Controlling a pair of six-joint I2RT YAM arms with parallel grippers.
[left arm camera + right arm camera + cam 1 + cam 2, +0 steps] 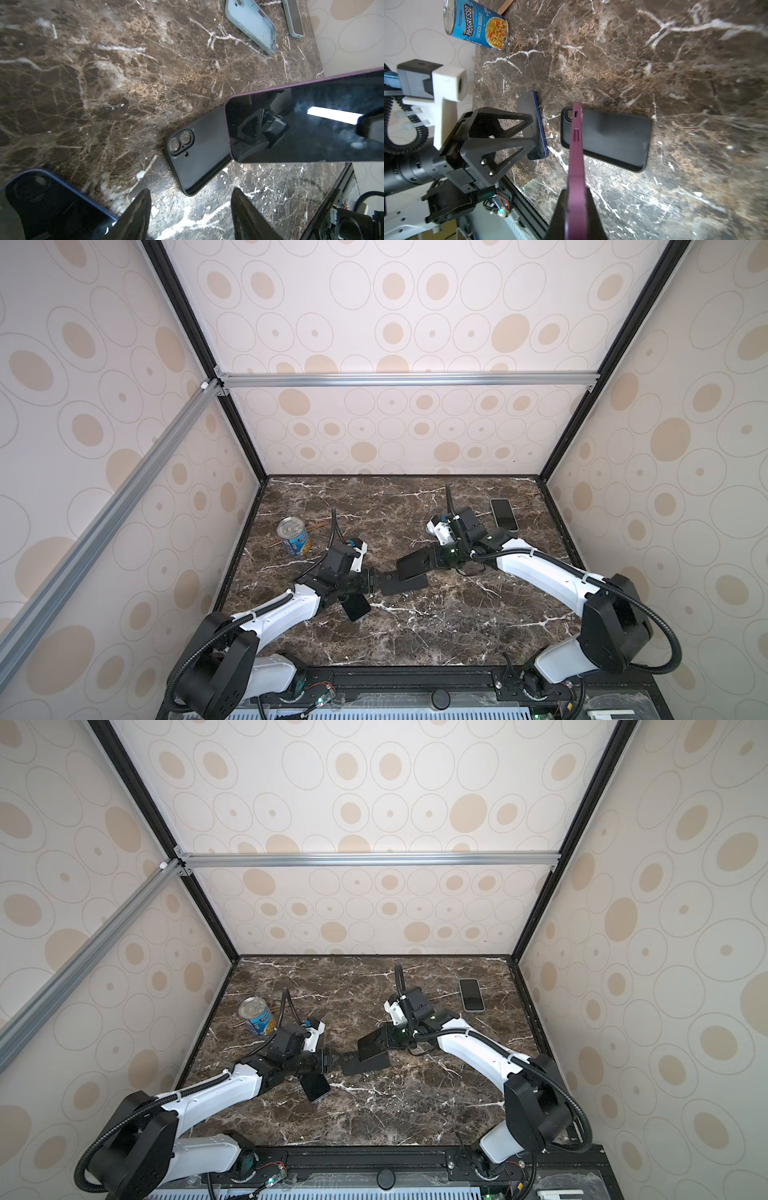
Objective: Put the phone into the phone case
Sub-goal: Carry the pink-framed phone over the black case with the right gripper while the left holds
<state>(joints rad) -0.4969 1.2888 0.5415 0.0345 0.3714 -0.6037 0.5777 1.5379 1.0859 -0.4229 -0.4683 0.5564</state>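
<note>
While right claw [576, 197] clamps phone [301, 128] above the case [199, 164], left claw [190, 190] gapes beside it.

Enclosure: three walls [395, 435] papered cream with tan ovals and thin grey rings, filling the top and sides of both top views. Black corner posts [239, 427] run diagonally. Silver aluminium rails [407, 379] cross upper middle and left. Tabletop [415, 626], lower centre: dark brown marble pattern, white veins. Light even, diffuse.
</note>
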